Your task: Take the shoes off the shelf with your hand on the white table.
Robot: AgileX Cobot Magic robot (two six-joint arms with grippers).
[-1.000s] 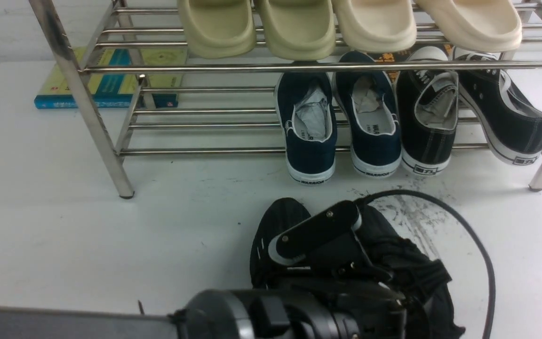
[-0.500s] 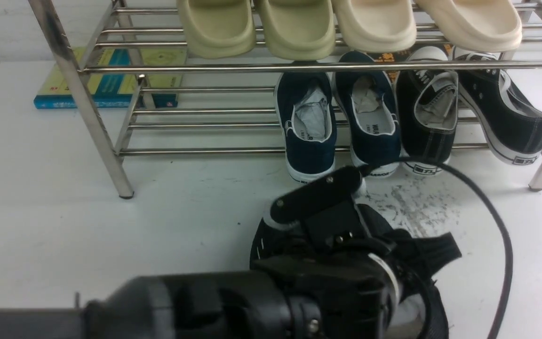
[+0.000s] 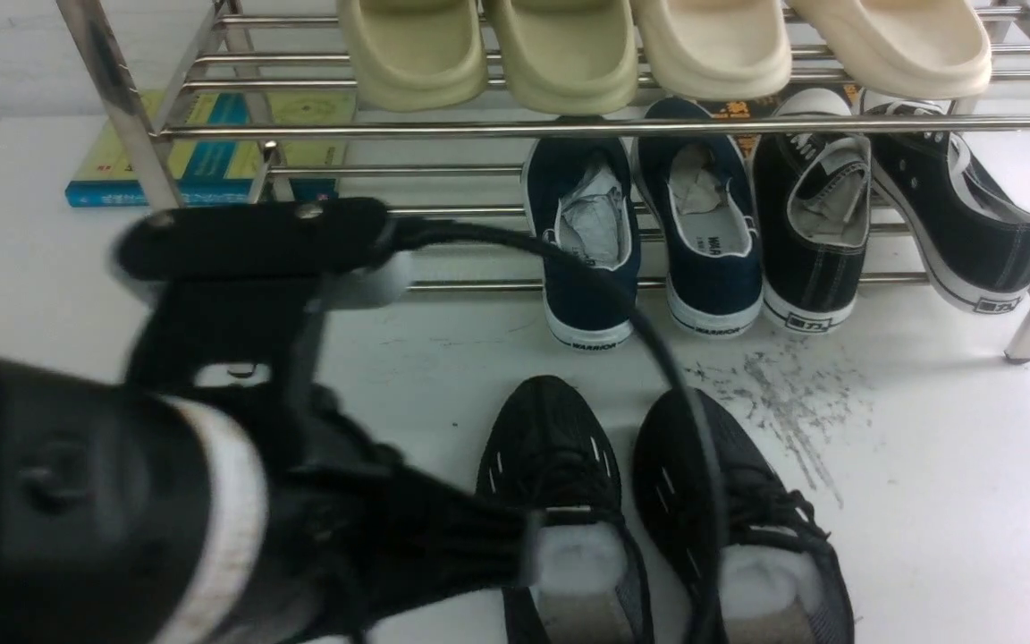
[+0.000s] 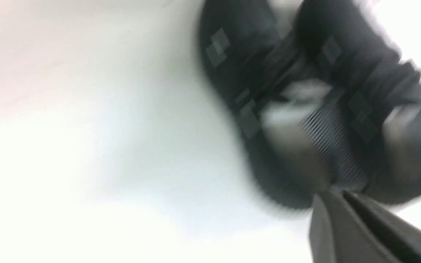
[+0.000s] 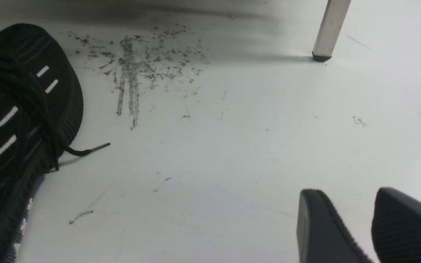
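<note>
**Black mesh shoes on table, left gripper closed high above it**

Nearest the camera, the left arm (image 3: pixel 104 501) fills the foreground. The left gripper (image 4: pixel 336 197) has its fingers pressed together high above the table.

The right gripper (image 5: pixel 353 197) is spread, low over bare table.

The shoes (image 3: pixel 560 447) stand side by side on the white table (image 3: pixel 926 501), toes towards the shelf (image 3: pixel 569 128) and clear of it.

Dark scuff marks (image 3: pixel 783 394) lie beside the front of the right shoe.

On the lower tier sit navy sneakers (image 3: pixel 591 268) and black canvas sneakers (image 3: pixel 814 224). Pale slippers (image 3: pixel 569 54) occupy the upper tier.

A book (image 3: pixel 202 152) lies behind the shelf.
</note>
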